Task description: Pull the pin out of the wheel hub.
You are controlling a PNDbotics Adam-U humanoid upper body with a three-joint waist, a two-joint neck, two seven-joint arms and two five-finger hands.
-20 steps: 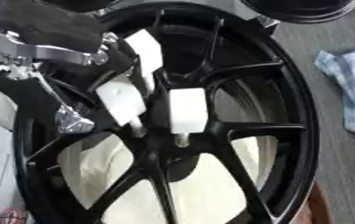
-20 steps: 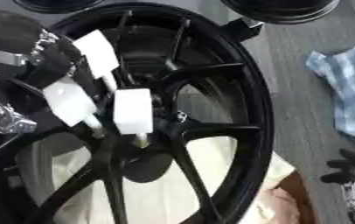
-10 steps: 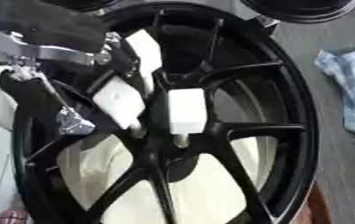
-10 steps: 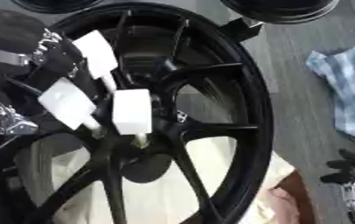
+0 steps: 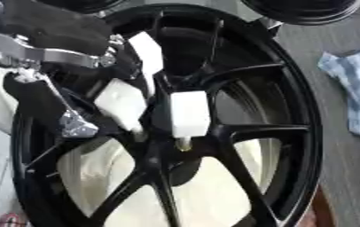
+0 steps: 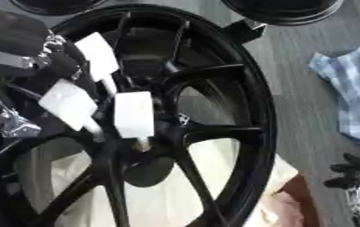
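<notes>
- Looking down, I see a glossy black wheel (image 5: 291, 133) with thin, flat-sided spokes that run from a round rim to a central hub (image 5: 167, 133).
- My left hand (image 5: 121, 102) comes in from the upper left: black body, silver metal links, bare black and silver fingers.
- Its fingers (image 5: 189, 113) are bent down over the hub and spread apart; one white block sits directly above the pin.
- The pin (image 5: 183, 142) shows as a short, pale, rounded stub sticking out just below that block, at the hub centre. I cannot tell whether the fingers actually pinch it.
- Pale cream, smooth material (image 5: 206, 195) shows through the gaps between the lower spokes.
- A blue-and-white checked cloth (image 6: 354, 102), soft and crumpled, lies on the grey surface (image 6: 299, 115) to the right of the wheel, apart from it.
- My right hand (image 6: 354, 177) shows at the lower right edge of the right eye view, black fingers and silver metal parts; their posture is unclear.
</notes>
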